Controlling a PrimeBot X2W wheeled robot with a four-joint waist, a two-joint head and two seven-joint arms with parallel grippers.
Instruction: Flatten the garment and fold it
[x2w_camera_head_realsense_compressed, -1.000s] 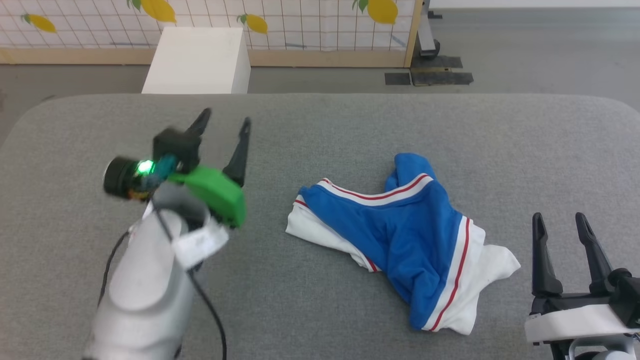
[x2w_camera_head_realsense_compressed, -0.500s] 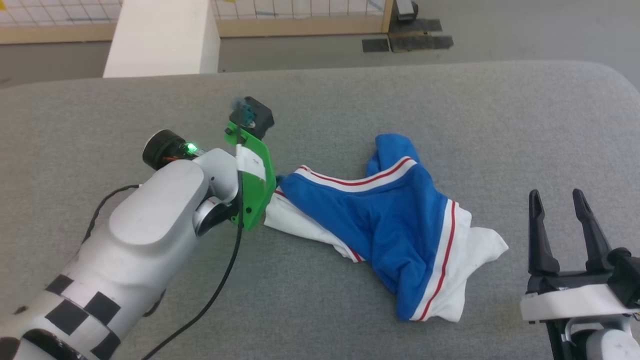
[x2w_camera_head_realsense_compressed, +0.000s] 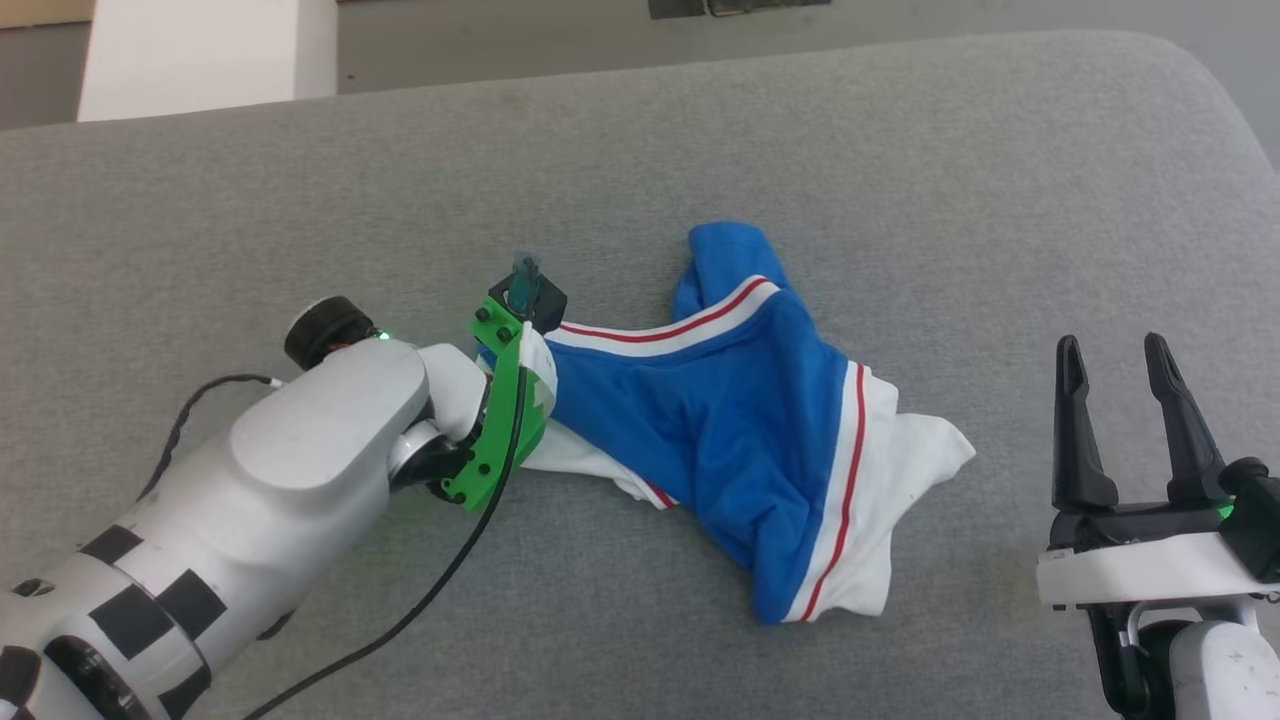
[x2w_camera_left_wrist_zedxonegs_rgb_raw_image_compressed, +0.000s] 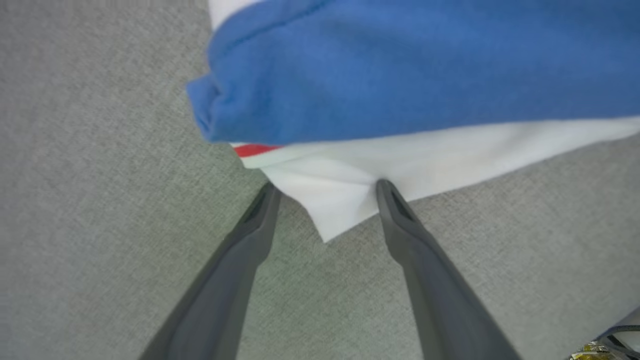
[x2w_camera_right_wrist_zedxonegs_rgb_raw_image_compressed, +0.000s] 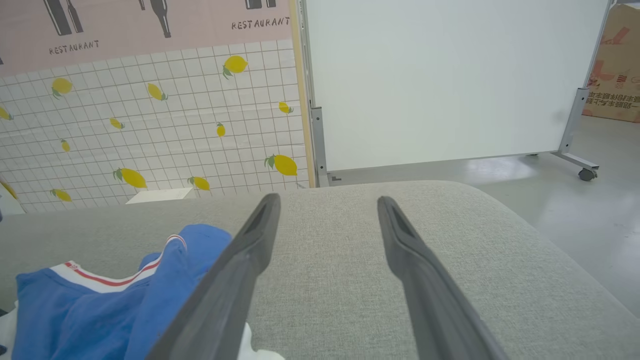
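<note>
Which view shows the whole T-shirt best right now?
Head view: nearly the whole crumpled T-shirt lies in frame. Left wrist view shows its white corner and blue edge close up; right wrist view catches one blue end.

The head camera looks steeply down from above onto the grey fabric-covered table (x2w_camera_head_realsense_compressed: 900, 150), with the crumpled blue-and-white soft-fabric sports shirt (x2w_camera_head_realsense_compressed: 740, 420) mid-picture. The left wrist camera sits very near that shirt, facing down along the left gripper (x2w_camera_left_wrist_zedxonegs_rgb_raw_image_compressed: 325, 187) at its white corner and the grey cloth. The right wrist camera sits low, facing almost level across the table past the right gripper (x2w_camera_right_wrist_zedxonegs_rgb_raw_image_compressed: 327, 200) towards a lemon-print tiled wall panel (x2w_camera_right_wrist_zedxonegs_rgb_raw_image_compressed: 150, 125) and a plain white board (x2w_camera_right_wrist_zedxonegs_rgb_raw_image_compressed: 440, 80). All three share the shirt and the table.
</note>
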